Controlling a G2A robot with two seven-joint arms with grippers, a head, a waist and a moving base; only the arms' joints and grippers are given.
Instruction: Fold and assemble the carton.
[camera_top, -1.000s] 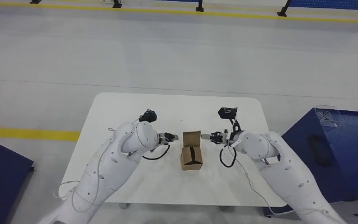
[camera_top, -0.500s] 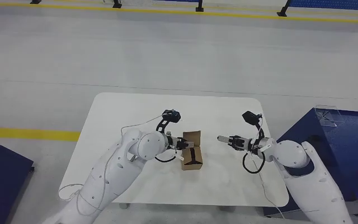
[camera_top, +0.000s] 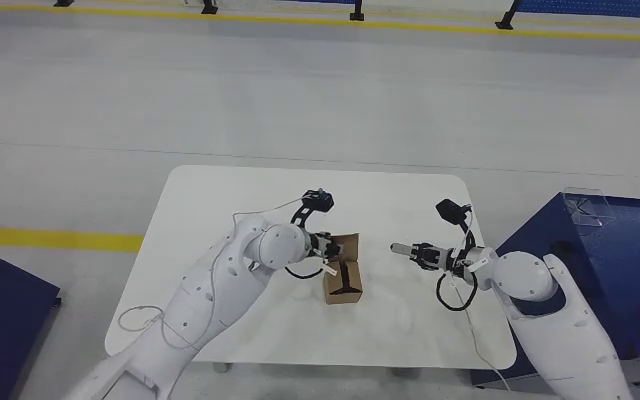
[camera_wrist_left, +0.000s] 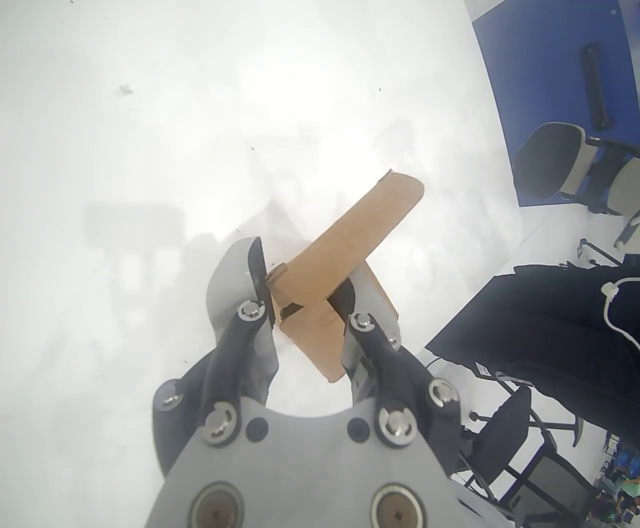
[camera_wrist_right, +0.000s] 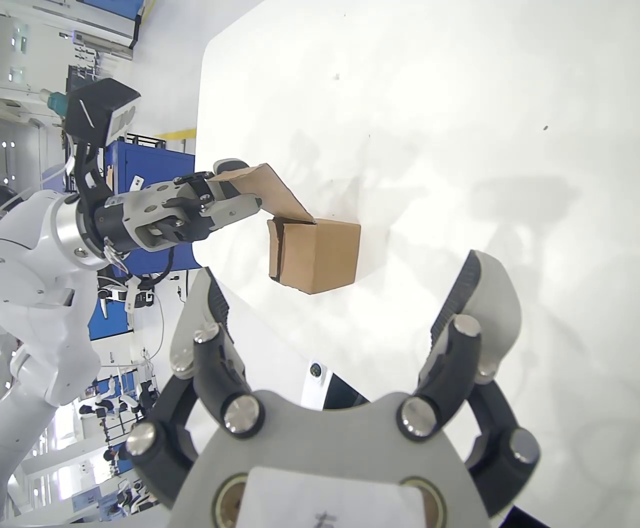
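Observation:
A small brown carton (camera_top: 343, 284) stands mid-table, its top flap (camera_wrist_left: 350, 235) raised and tilted. My left gripper (camera_top: 325, 251) is at the carton's left side, and its fingers (camera_wrist_left: 252, 280) are closing on that flap. From the right wrist view the left gripper (camera_wrist_right: 240, 182) is closing on the flap above the carton body (camera_wrist_right: 320, 255), one finger over it and one under. My right gripper (camera_top: 398, 247) hovers to the carton's right, apart from it. Its jaws are spread wide around nothing (camera_wrist_right: 345, 272).
The white table (camera_top: 220, 200) is bare around the carton. A blue cabinet (camera_top: 575, 255) stands just past the table's right edge. Office chairs (camera_wrist_left: 550, 160) sit beyond the table in the left wrist view.
My left gripper has moved right, onto the carton's flap. The right gripper pulled away to the right a second ago and has since held still.

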